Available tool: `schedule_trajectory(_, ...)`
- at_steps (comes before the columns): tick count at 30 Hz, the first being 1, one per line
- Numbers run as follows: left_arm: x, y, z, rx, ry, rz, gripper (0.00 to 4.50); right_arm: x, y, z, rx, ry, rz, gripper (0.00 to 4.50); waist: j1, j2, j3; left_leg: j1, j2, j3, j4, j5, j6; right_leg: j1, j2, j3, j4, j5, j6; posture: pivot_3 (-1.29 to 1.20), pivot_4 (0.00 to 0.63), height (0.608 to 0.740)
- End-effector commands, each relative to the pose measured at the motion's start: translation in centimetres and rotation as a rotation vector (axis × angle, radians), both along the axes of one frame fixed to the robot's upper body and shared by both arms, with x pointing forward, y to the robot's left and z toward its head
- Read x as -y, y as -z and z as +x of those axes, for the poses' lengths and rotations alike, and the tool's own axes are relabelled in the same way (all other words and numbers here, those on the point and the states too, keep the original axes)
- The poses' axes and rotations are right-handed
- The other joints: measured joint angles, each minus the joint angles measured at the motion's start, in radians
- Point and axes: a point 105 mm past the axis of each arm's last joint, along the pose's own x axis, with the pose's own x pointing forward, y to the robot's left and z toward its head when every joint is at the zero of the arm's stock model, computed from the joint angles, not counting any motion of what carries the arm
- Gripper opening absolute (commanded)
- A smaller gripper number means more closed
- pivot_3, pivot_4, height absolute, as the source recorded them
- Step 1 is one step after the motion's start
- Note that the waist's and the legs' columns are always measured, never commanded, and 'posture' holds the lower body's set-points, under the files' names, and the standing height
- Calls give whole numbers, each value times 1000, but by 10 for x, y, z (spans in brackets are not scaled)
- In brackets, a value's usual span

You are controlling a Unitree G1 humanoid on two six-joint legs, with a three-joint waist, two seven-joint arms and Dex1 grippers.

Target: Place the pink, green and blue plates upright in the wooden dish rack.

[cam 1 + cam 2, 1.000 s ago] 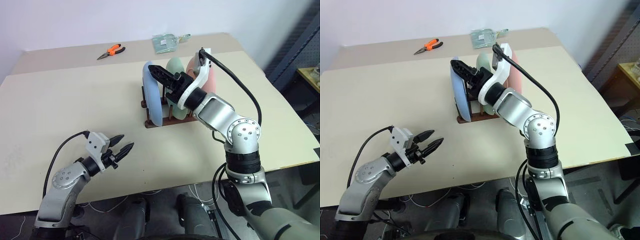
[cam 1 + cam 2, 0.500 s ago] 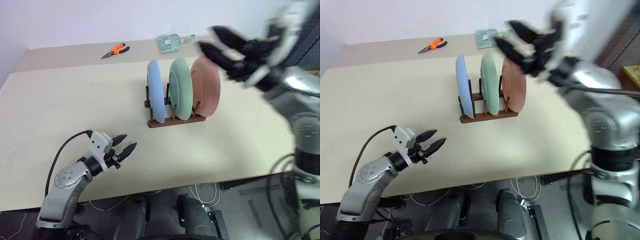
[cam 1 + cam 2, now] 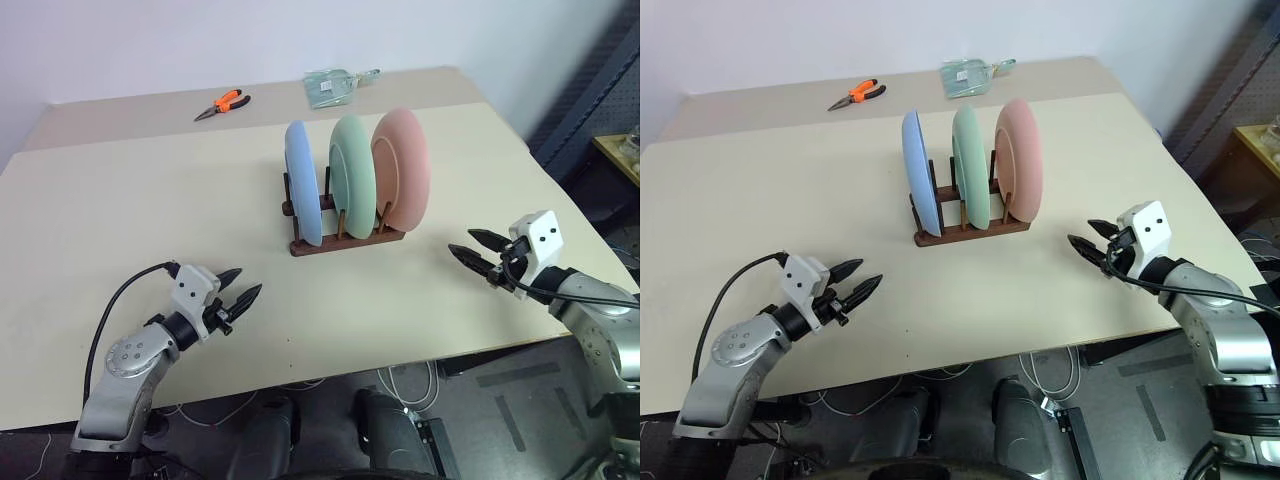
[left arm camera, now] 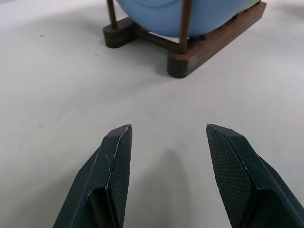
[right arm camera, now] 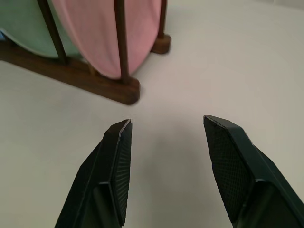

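Head views: all three plates are standing on edge in the wooden dish rack (image 3: 345,238) mid-worktop (image 3: 150,190). The blue plate (image 3: 303,183) is sitting at the left end, the green plate (image 3: 352,177) in the middle and the pink plate (image 3: 403,169) at the right end, each leaning on pegs that are keeping it upright. Task is looking done. The left tool (image 3: 243,290) is hovering low over the near worktop with fingers apart, gripping nothing; rack is at its 1 o'clock, well apart. The right tool (image 3: 470,246) is hanging near the right edge, fingers apart, empty; rack is at its 10 o'clock, apart. Orange pliers (image 3: 229,100) and a clear dustpan (image 3: 332,84) are lying at the far edge, unrelated.

Left wrist view: two spread fingers (image 4: 114,161) are pointing at the rack's end, the blue plate filling the gap between pegs, bare worktop between.

Right wrist view: spread fingers (image 5: 116,161) are aiming at the rack's other end, the pink plate wedged behind a peg, green one beside it. Nothing gripped.
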Motion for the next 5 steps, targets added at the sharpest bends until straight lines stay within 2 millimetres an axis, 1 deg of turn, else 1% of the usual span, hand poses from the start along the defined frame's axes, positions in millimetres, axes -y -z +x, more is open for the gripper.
schedule_trajectory(1,-7,-8,-1,42,-15,17,2549,0,-3,2,40,-13,-30,2394,3,0,0,0,0,0,0,0,0,0,0,0,0,0,-1,0,150,739)
schedule_trajectory(3,-8,-8,-2,46,-26,15,2549,-1,0,3,39,-16,-31,2394,4,0,0,0,-1,0,0,0,0,0,-1,0,0,1,-2,0,150,739)
schedule_trajectory(5,-7,-9,-1,54,-33,12,2549,-1,-5,7,50,-13,-14,2394,4,0,0,-1,-1,0,0,0,0,0,-2,0,0,2,-3,0,150,739)
